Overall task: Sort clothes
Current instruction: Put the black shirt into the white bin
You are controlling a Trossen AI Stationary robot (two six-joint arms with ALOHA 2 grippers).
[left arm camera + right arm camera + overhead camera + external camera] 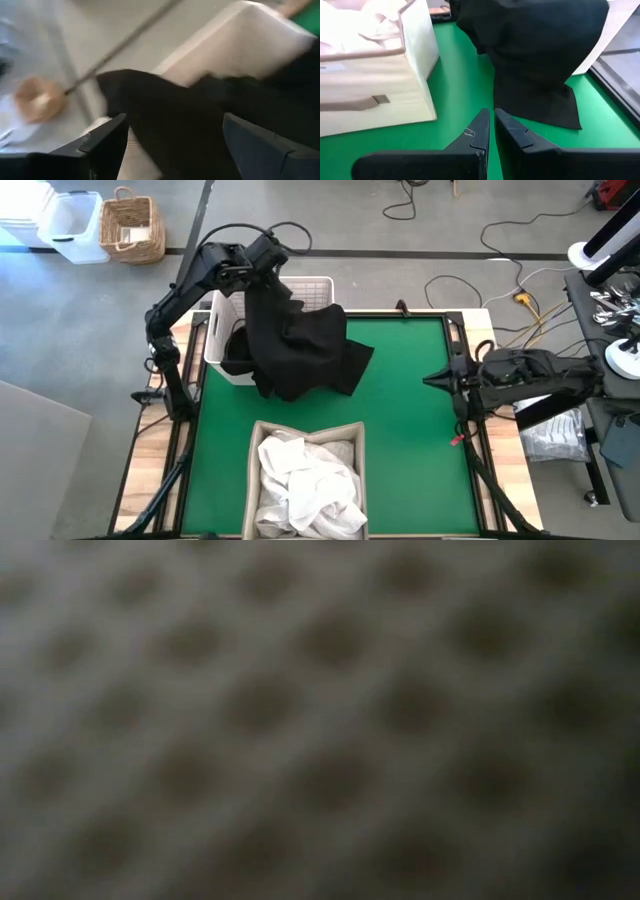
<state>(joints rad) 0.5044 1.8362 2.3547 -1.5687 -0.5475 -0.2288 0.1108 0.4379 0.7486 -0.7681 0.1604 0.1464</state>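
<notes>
A large black garment [300, 345] lies loose below my open left gripper [262, 268] above the far-left part of the table. It drapes over the white plastic basket [218, 330], and its lower part spreads on the green mat [420, 440]. More dark cloth [236, 352] lies inside the basket. White clothes [305, 480] fill a beige fabric bin [262, 435] at the near edge. My right gripper [430, 380] waits shut, low over the mat's right side, pointing toward the black garment [535, 55]. The low view shows only a blurred lattice. My left gripper is open and does not hold the black garment. The fingers stand well apart, gripping nothing. The cloth hangs slack below the gripper, over the basket's rim [310, 282], with its lower end on the mat.
A wicker basket [132, 225] and a white tub [72, 225] stand on the floor beyond the table's far-left corner. Cables and gear lie on the right. Bare green mat shows between the beige bin [375, 75] and my right arm.
</notes>
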